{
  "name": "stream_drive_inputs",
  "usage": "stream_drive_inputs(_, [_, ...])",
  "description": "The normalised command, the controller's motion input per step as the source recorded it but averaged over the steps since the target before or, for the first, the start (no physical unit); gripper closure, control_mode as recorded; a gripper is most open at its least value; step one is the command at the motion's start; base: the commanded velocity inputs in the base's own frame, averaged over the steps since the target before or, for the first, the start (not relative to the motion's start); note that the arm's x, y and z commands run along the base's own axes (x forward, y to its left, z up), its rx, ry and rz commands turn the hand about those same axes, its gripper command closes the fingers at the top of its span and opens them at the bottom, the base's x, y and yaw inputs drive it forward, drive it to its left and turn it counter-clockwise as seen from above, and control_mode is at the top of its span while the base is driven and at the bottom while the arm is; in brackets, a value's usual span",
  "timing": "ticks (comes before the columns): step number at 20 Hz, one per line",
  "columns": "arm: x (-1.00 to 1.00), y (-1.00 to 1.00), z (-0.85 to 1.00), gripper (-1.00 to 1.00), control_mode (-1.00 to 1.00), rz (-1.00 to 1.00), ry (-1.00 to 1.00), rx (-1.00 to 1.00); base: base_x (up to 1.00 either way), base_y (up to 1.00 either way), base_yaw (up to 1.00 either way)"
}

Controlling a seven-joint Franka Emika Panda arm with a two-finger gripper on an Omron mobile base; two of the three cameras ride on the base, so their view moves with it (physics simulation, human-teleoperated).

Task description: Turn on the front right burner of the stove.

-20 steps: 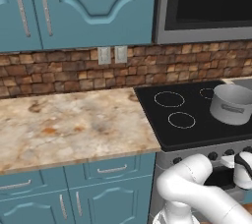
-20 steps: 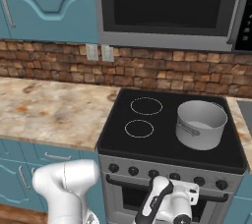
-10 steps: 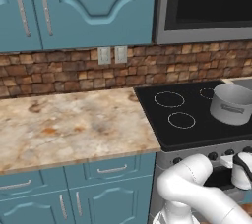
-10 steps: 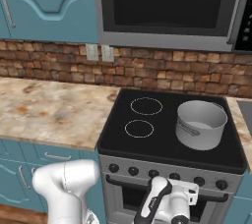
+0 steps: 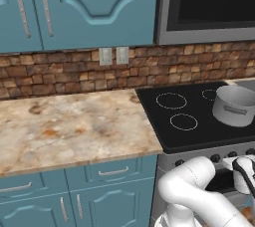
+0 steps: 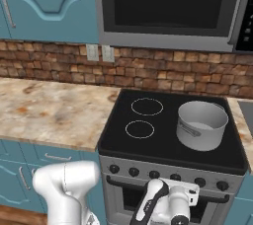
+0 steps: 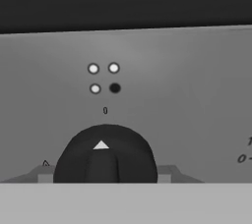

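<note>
Stove point(image 6: 168, 135) front panel | knob point(image 7: 105, 155) just ahead of gripper point(image 6: 185, 195)

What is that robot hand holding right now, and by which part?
It cannot be told. The gripper sits at the stove front, close against a black knob, but whether the jaws have closed on it is hidden.

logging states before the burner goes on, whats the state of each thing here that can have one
stove: burner rings dark, none glowing
knob: white pointer up at the 0 mark, off
pot: upright on the right side of the cooktop, no lid
gripper: at the knob, jaws hidden, cannot tell open or shut
upper cabinets: doors closed
microwave: door closed
</note>
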Motion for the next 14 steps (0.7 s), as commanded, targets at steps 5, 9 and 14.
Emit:
stream_drive_inputs(5, [0.0, -0.2, -0.46, 1.0, -1.0, 0.0, 0.01, -0.76, 0.0, 0.0, 0.0])
stream_drive_inputs(9, [0.0, -0.31, -0.44, 1.0, -1.0, 0.0, 0.02, -0.81, 0.0, 0.0, 0.0])
stream_drive_inputs(14, [-0.03, -0.34, -0.45, 1.0, -1.0, -0.02, 0.05, -0.84, 0.0, 0.0, 0.0])
